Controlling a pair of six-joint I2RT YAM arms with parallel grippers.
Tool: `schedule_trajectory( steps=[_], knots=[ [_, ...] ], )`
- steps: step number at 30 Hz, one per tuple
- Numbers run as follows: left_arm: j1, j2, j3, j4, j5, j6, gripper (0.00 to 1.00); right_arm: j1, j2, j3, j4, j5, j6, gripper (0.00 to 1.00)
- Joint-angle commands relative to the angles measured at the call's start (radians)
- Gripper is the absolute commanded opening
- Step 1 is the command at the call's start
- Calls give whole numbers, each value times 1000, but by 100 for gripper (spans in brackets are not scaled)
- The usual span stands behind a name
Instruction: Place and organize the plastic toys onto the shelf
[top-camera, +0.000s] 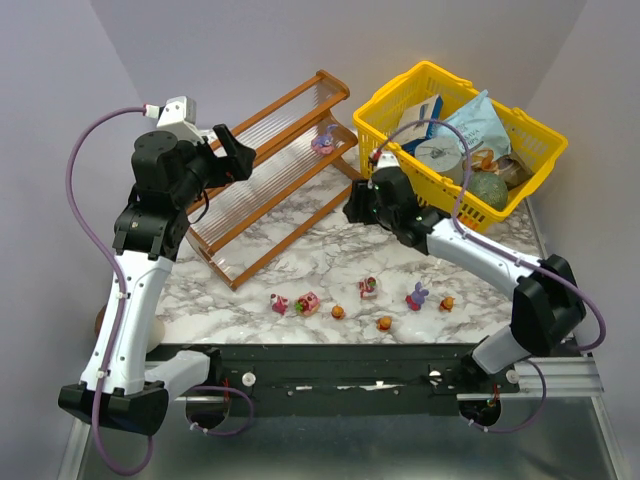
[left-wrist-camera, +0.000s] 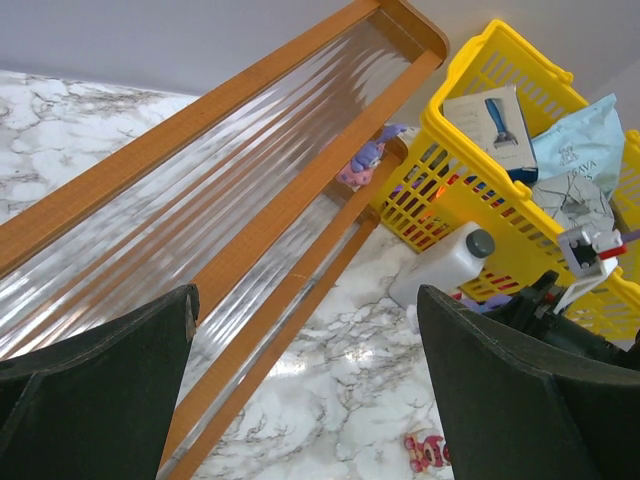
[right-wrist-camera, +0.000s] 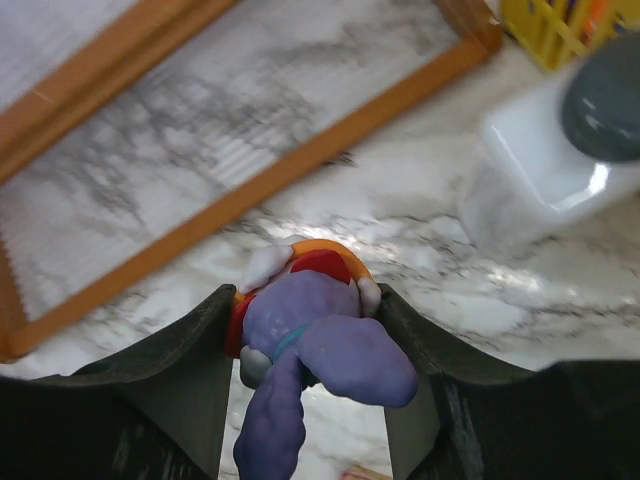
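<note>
The purple figurine (right-wrist-camera: 325, 335) is sitting pinched in the right gripper (right-wrist-camera: 308, 305) and could twist loose on clipping the shelf (right-wrist-camera: 300, 160); the left gripper (left-wrist-camera: 305, 298) is hanging wide open.

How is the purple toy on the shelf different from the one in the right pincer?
The shelf toy sits free on the shelf; the held toy is squeezed in the right pincer over the marble table. The shelf toy has pink at its bottom; the held toy has red, orange and white bits. Both are mostly purple.
</note>
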Motion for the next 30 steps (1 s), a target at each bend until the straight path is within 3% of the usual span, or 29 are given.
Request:
schedule_trajectory(
  steps=[1, 15, 22, 30],
  knots=[
    [-3, -17, 13, -10, -19, 8, 99, 52, 90, 197, -82, -14, 46, 27],
    [-3, -15, 15, -31, -54, 9, 99, 146, 446, 776, -263, 93, 77, 27],
    [-3, -4, 11, -39, -68, 12, 99, 164, 560, 954, -403, 162, 103, 28],
    [-3, 5, 10, -50, -106, 19, 99, 178, 635, 1041, -417, 168, 80, 28]
  ],
)
